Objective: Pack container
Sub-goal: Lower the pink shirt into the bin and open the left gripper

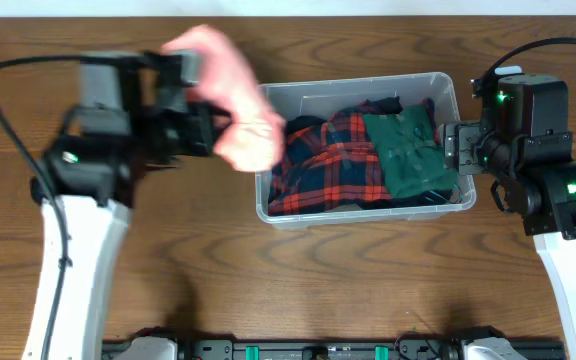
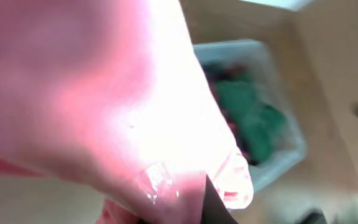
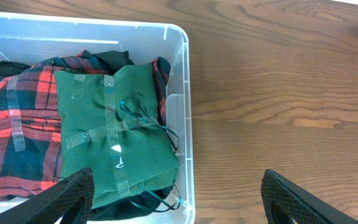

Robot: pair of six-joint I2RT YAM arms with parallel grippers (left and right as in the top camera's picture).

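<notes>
One clear rectangular plastic tub (image 1: 368, 90) sits centre-right on the wooden table (image 1: 168, 280), holding two bundles: one red tartan cloth (image 1: 323, 165), one green taped cloth (image 1: 408, 150). One soft pink bundle (image 1: 226, 95) is clamped in your left gripper (image 1: 208, 130) beside the tub's left rim. Carry it over the rim before releasing. Your right gripper (image 1: 450, 148) has its fingers apart.

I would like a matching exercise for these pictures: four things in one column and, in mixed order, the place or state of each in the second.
1 green tape-wrapped cloth bundle
2 red-and-black plaid cloth
3 pink soft bundle
4 right gripper

a open, outside the clear plastic tub
b in the tub, at the end nearest the right gripper
c in the tub, left of the green bundle
d held up at the left gripper, outside the tub

Pairs: 1-b; 2-c; 3-d; 4-a
</notes>
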